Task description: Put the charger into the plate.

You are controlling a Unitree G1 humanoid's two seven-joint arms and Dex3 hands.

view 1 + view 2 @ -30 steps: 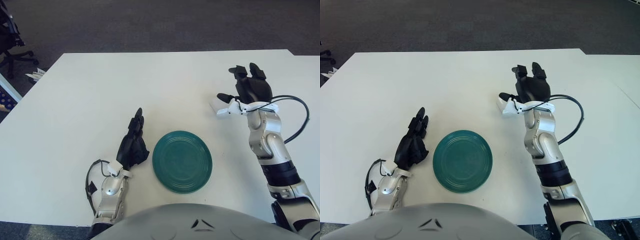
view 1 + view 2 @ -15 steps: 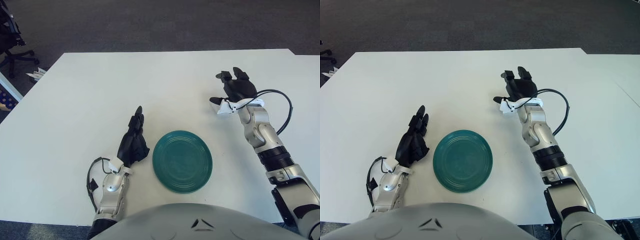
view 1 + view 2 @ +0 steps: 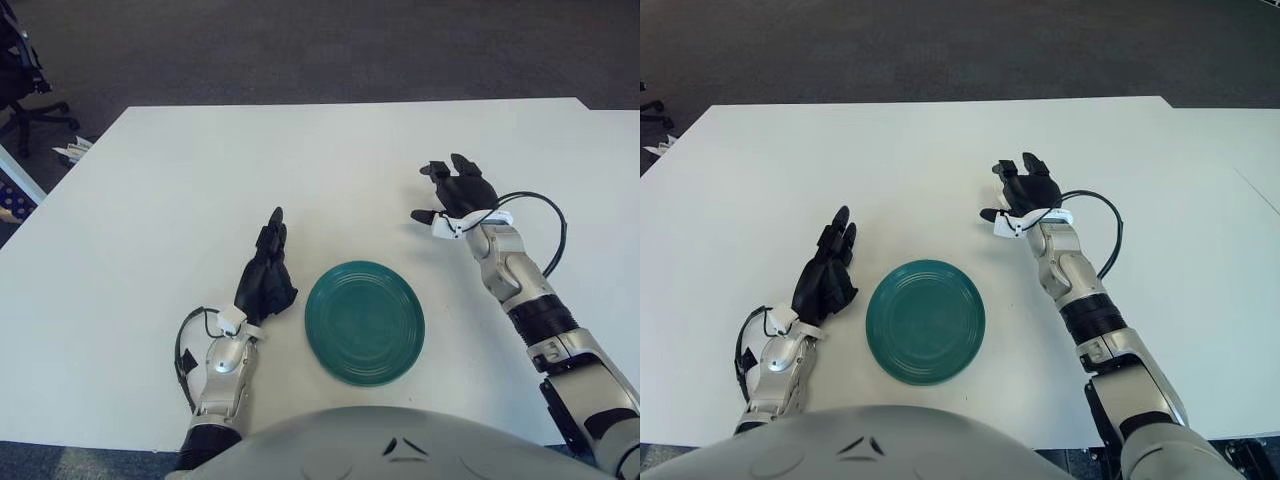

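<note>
White table (image 3: 150,190) fills most of both eye views, dark carpet floor (image 3: 300,50) behind it, office chair base (image 3: 25,95) at far left edge. Robot's grey torso (image 3: 390,445) bulges in at the bottom. Right arm reaches forward and inward over the table, black cable (image 3: 545,225) looping off the wrist. Green round plate (image 3: 365,322) sits flat on the table near the robot, nothing in it. Left hand (image 3: 266,280) shows just left of the plate, fingers straight and together pointing away from the robot, holding nothing; can't tell if it touches the table. Right hand (image 3: 455,190) is beyond and to the right of the plate, well apart from it, palm down, black fingers (image 3: 436,170) splayed and slightly curled, thumb stuck out toward the left. A small white piece (image 3: 443,227) shows right at the wrist edge under the hand; can't tell whether that is the charger or part of the wrist fitting. Charger not identifiable anywhere else on the table, possibly hidden under the right hand. Can't confirm the right hand is grasping anything.
</note>
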